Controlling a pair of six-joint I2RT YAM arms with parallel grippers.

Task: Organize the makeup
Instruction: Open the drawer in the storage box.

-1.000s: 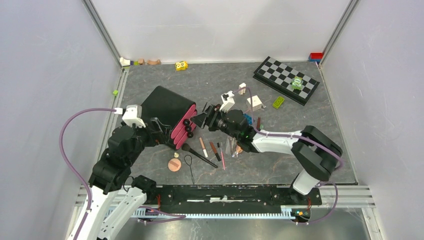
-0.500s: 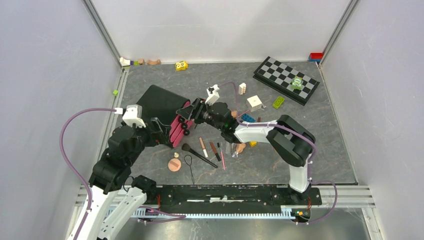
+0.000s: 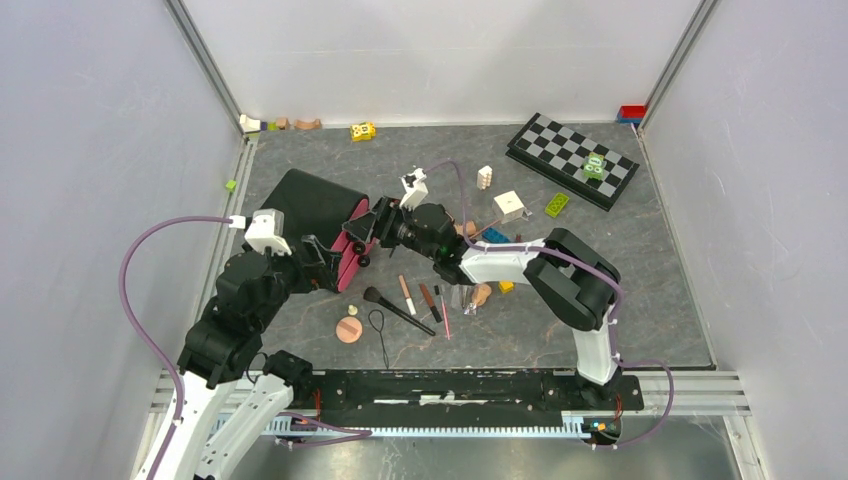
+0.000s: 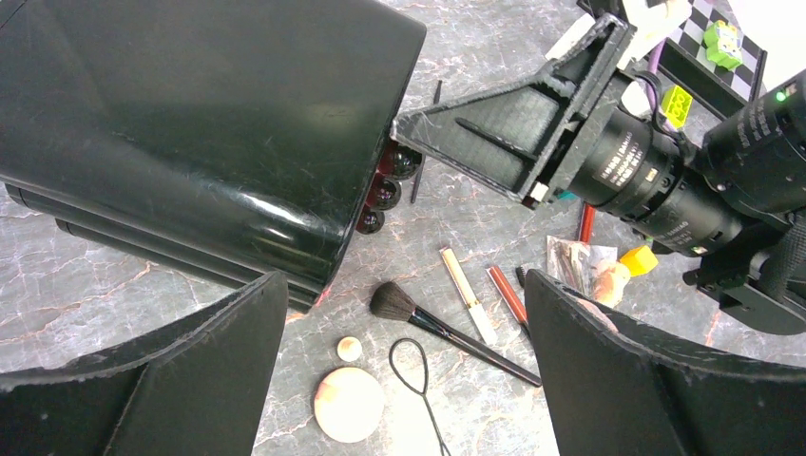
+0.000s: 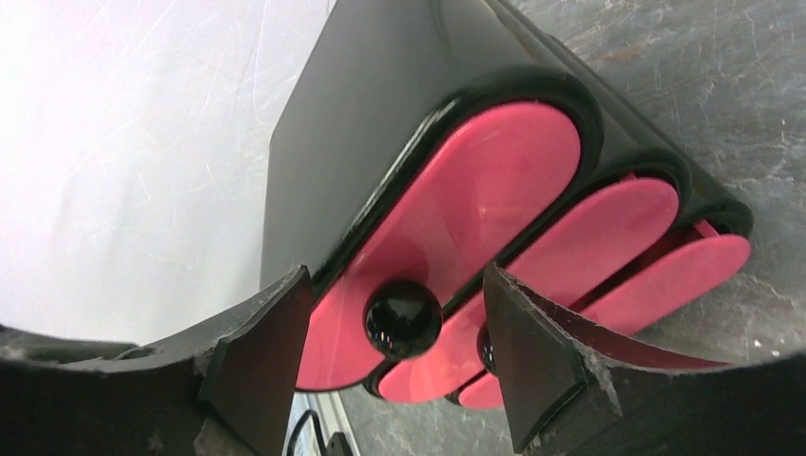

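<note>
The makeup lies loose on the table: a black brush (image 3: 398, 308), a peach round puff (image 3: 348, 329), a cream tube (image 3: 407, 294), a brown-red tube (image 3: 428, 301) and a peach sponge (image 3: 481, 294). A black organiser box (image 3: 315, 205) with pink drawers (image 5: 456, 209) stands at left. My right gripper (image 5: 399, 351) is open, its fingers on either side of the top drawer's black knob (image 5: 403, 318) without touching it. My left gripper (image 4: 404, 380) is wide open beside the box, above the brush (image 4: 447, 323) and puff (image 4: 349, 404), holding nothing.
A chessboard (image 3: 570, 158) lies at the back right, with a white cube (image 3: 509, 205) and a green block (image 3: 556, 204) before it. Small toys (image 3: 280, 124) and a yellow toy (image 3: 362, 131) line the back wall. A wire loop (image 3: 380, 330) lies by the puff.
My right gripper has travelled left to the drawer fronts, and the box has shifted a little left and back. The left arm has hardly moved.
</note>
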